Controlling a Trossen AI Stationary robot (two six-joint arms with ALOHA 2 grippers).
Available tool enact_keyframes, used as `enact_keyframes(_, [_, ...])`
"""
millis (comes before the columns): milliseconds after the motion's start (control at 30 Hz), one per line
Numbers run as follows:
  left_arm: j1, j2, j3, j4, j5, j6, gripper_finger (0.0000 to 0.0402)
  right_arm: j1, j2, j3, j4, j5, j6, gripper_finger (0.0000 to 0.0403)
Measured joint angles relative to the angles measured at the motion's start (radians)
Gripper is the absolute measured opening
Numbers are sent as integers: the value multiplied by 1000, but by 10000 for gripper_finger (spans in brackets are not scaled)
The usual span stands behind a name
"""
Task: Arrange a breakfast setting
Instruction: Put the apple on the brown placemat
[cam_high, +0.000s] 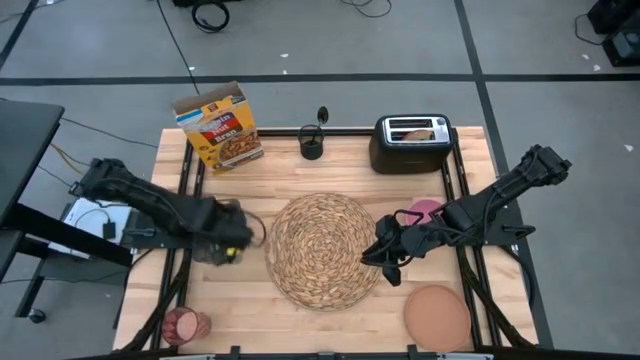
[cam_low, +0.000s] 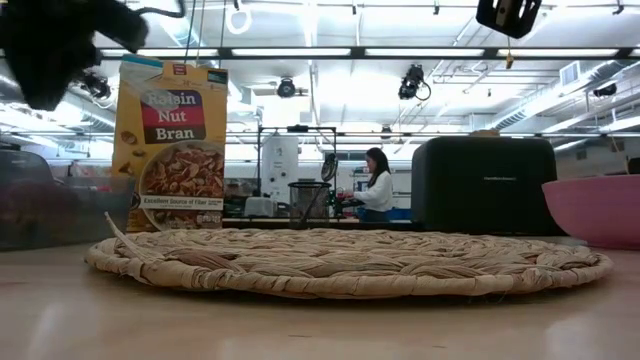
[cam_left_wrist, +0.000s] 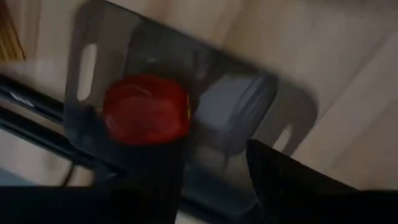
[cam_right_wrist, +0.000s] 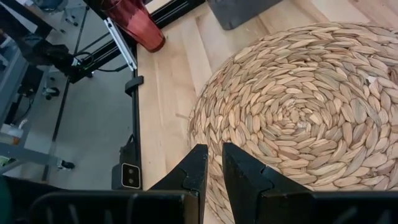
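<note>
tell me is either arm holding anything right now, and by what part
Nothing is held. The left gripper hangs open above the red apple in a gray tray, not gripping it. The right gripper, nearly shut and empty, is over the straw mat.

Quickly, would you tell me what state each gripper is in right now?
Left gripper: open above the small red apple, holding nothing.
Right gripper: almost closed, empty, over the placemat.

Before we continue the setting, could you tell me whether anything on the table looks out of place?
The translucent pink cup appears to stand upright near a left corner of the wooden table, off the round woven straw placemat.
</note>
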Motion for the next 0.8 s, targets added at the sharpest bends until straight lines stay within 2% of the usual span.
enact_keyframes(167, [119,-50,-1,-21,-41,-323,220,-6,1,0,0,6,1,59])
enact_keyframes(333, [143,-53,-1,-53,-71,-660,272,-6,1,0,0,6,0,60])
enact_keyframes(533, [23,-50,-1,-80,-198,-1127,290,-7,1,0,0,6,-71,75])
enact_keyframes(633, [-65,-21,-7,-147,-215,-1308,290,-12,1,0,-2,6,-105,92])
enact_keyframes(733, [-141,-17,-78,-117,-222,-1446,291,-38,-26,-1,-65,-14,-130,114])
enact_keyframes(800, [-164,-12,-141,-42,-218,-1472,291,-64,-61,-1,-105,-39,-160,131])
